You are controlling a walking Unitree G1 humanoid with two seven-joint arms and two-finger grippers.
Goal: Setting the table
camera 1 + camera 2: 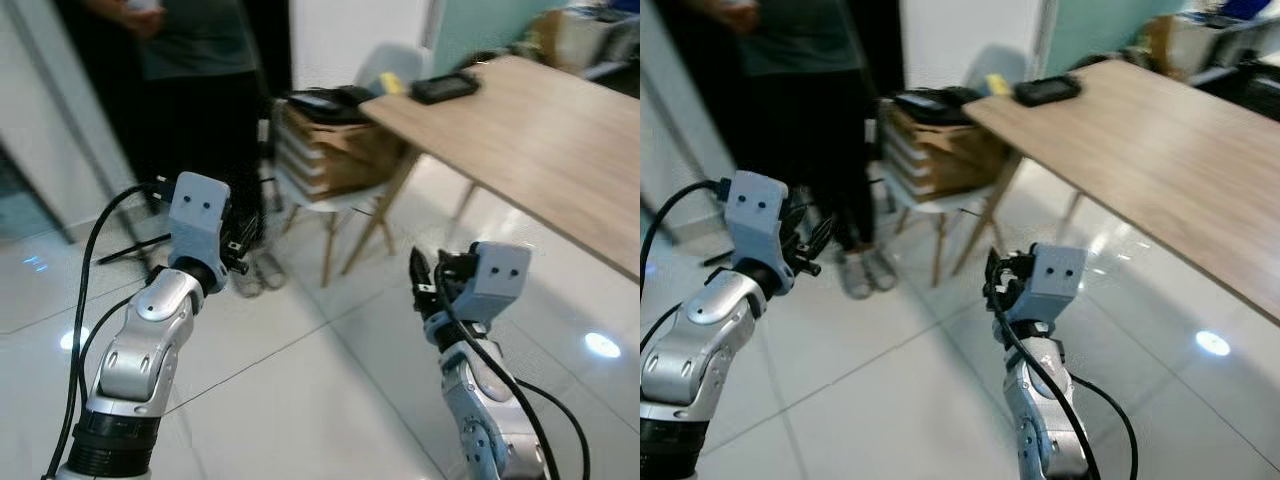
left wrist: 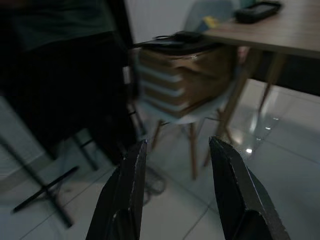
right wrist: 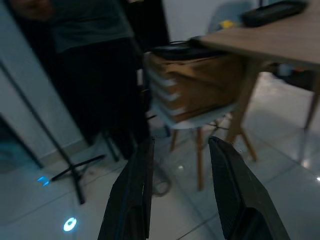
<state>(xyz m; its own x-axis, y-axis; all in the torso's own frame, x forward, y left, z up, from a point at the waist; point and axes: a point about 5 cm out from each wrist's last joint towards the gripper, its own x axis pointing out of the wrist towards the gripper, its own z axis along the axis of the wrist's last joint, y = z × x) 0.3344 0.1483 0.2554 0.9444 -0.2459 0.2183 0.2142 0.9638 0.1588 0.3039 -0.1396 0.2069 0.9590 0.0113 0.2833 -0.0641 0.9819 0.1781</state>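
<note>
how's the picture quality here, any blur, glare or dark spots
Eye views: slightly soft, bright lamp glare on the glossy white floor tiles. Left wrist view: dim, striped brown paper bag on the white chair blurred behind the open left gripper. Right wrist view: also dim and soft beyond the open right gripper.

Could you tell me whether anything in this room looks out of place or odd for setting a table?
Yes: a striped brown paper bag sits on the seat of the white chair beside the wooden table, with dark items on top, so the chair is unusable. Both grippers are open and empty.
</note>
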